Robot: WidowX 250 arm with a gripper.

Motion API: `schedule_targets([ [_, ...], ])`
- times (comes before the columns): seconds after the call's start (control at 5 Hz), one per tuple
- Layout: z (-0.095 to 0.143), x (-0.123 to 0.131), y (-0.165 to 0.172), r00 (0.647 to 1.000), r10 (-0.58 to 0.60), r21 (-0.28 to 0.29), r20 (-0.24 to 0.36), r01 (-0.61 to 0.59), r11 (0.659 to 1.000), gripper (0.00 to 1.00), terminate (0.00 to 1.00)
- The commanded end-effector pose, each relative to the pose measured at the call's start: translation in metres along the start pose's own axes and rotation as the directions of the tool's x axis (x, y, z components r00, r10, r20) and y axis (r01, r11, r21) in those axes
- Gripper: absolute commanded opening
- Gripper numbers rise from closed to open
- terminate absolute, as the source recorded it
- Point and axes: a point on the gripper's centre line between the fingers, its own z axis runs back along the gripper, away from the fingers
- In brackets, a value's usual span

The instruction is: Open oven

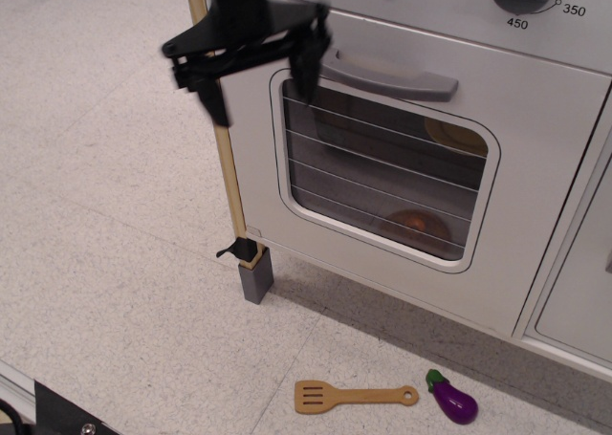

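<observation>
Oven [402,167] door fills centre-right of frame and sits fully shut — nothing done yet; gripper [258,81] hangs at upper left with jaws spread and empty, just left of the grey bar handle [382,72], so grasp and pull both remain.

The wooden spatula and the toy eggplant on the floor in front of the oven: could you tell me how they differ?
The wooden spatula is long, flat and pale tan, with a slotted blade and a hole in its handle end; the toy eggplant is short, rounded and glossy purple with a green cap. The spatula lies roughly level across the picture; the eggplant lies on a diagonal. Both rest on the speckled floor, close together but apart, below the shut oven.
</observation>
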Motion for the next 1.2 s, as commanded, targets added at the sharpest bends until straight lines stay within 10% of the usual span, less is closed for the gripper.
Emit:
schedule_targets([
  [0.0, 0.01, 0.029, -0.043, 0.92, 0.392, -0.202, 0.001, -0.384, 0.901, 1.0, 0.0],
  [0.6, -0.03, 0.024, -0.059, 0.816, 0.576, -0.203, -0.048, -0.572, 0.795, 1.0, 0.0],
  [1.0, -0.046, 0.016, -0.044, 0.816, 0.574, -0.164, -0.072, -0.577, 0.8, 1.0, 0.0],
])
